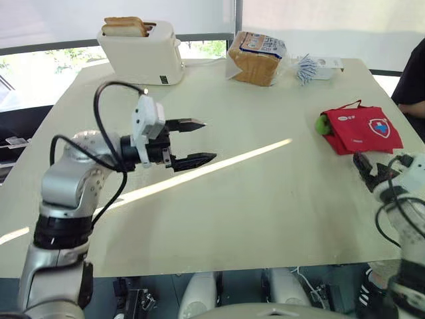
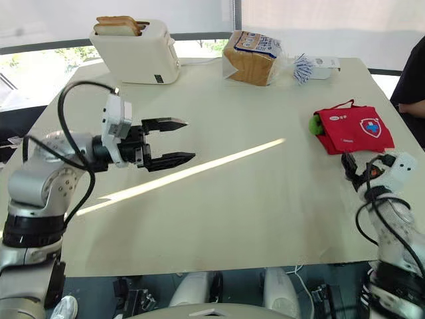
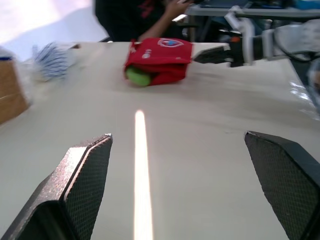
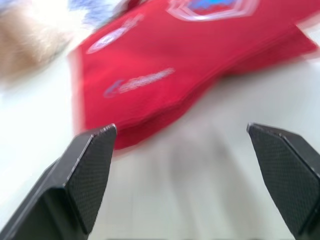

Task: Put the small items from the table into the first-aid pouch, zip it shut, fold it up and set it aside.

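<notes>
One pale bench (image 1: 252,212) stands before blinded windows (image 1: 40,63), a sunlit streak (image 1: 226,164) passing near the left gripper (image 1: 208,140), which hangs released and empty. Red first-aid pouch (image 1: 362,129) lies folded just ahead of the right gripper (image 4: 181,129), also released, not touching. Green item (image 1: 323,124) protrudes from the pouch, partly hidden, unidentifiable. Toaster (image 1: 143,53) and bread bag (image 1: 255,58) sit far beyond both grippers. Person's sleeve (image 1: 412,80) is cut off.

Both head views look forward and down from the near edge of the table (image 1: 252,219), sharing its whole top. The left wrist view looks low across it toward the first-aid pouch (image 3: 160,57) by the right edge. The right wrist view faces that pouch close up.
</notes>
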Robot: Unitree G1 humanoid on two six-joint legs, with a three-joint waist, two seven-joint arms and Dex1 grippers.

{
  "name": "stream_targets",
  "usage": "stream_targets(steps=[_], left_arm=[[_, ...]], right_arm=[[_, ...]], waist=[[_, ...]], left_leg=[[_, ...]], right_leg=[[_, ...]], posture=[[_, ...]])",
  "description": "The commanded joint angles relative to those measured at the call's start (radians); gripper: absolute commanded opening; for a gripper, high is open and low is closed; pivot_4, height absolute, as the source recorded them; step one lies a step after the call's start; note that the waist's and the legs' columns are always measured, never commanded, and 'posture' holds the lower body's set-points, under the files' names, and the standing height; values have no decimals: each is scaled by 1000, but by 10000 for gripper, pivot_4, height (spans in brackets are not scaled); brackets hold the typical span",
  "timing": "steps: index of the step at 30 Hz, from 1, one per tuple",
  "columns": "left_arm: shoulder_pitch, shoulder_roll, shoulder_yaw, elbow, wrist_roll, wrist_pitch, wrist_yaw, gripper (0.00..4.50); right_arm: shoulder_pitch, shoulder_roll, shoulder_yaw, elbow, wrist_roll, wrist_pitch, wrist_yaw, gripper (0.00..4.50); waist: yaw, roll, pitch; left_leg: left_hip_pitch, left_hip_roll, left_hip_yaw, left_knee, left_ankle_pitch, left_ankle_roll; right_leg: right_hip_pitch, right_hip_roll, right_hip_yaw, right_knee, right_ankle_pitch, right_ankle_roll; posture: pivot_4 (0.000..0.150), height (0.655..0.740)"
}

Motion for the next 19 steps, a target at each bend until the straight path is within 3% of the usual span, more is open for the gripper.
stream_targets(steps=[1,4,7,12,14,16,19], left_arm=[[119,-21,96,-54,41,-59,102,45000],[303,0,143,-37,122,-141,115,45000],[421,5,188,-15,136,-197,94,45000],[589,34,239,2,142,-198,55,45000],[664,-18,243,-127,97,-137,113,45000],[772,-16,165,-286,217,-213,141,45000],[802,-39,233,-279,155,-88,208,45000]], right_arm=[[120,-99,20,-107,-39,-218,313,44317],[288,-209,25,-107,-70,-348,575,44317],[342,-242,-13,-75,-44,-434,705,44317],[372,-283,-73,-4,-7,-465,820,44317],[370,-290,-89,37,-4,-484,853,44317],[362,-292,-92,77,-13,-506,877,44317],[349,-282,-79,120,-20,-530,897,44317]], waist=[[-2,-1,0],[1,-3,-1],[6,-4,-1],[21,-5,-1],[27,-5,-1],[29,-6,-2],[32,-6,-2]], left_leg=[[1,0,1,0,0,0],[2,2,0,-1,0,0],[2,2,1,-1,0,0],[3,3,1,0,-1,0],[3,3,1,0,-1,0],[2,3,1,-1,-1,1],[1,2,1,-1,-2,2]], right_leg=[[0,0,1,0,0,0],[1,1,0,0,0,0],[2,1,0,-1,0,0],[2,-1,-1,-1,0,-1],[2,-1,-1,-1,0,-1],[2,-4,-2,-3,0,-1],[2,-11,0,-4,-1,-4]], posture=[[1500,7400],[1500,7400],[1500,7400],[1500,7400],[1500,7400],[1500,7400],[1500,7400]])
